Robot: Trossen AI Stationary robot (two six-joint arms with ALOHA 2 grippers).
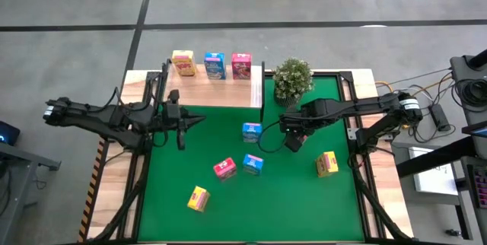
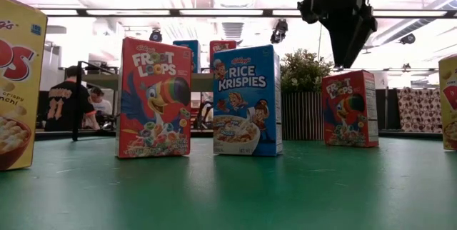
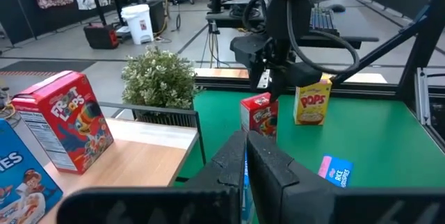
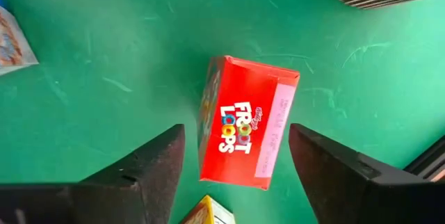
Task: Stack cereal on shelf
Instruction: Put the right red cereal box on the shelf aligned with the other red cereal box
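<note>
Right now your right gripper hangs above the green mat just in front of the potted plant, fingers spread wide and holding nothing. Directly beneath it, clear of the fingers, stands a pink-red cereal box. The low view shows this box upright, long axis vertical, printed front facing the camera. Your left gripper waits over the mat's left edge beside the shelf, its fingers drawn together with only a slit between them. Count nine boxes in all: three yellow, three blue, three pink-red. Three stand upright in a row on the shelf, one of each colour: yellow, blue, pink-red. Six are on the mat. A blue one sits near the right gripper. Another pink-red and another blue stand upright side by side near the middle. One yellow lies towards the front and one yellow to the right, well apart from each other.
</note>
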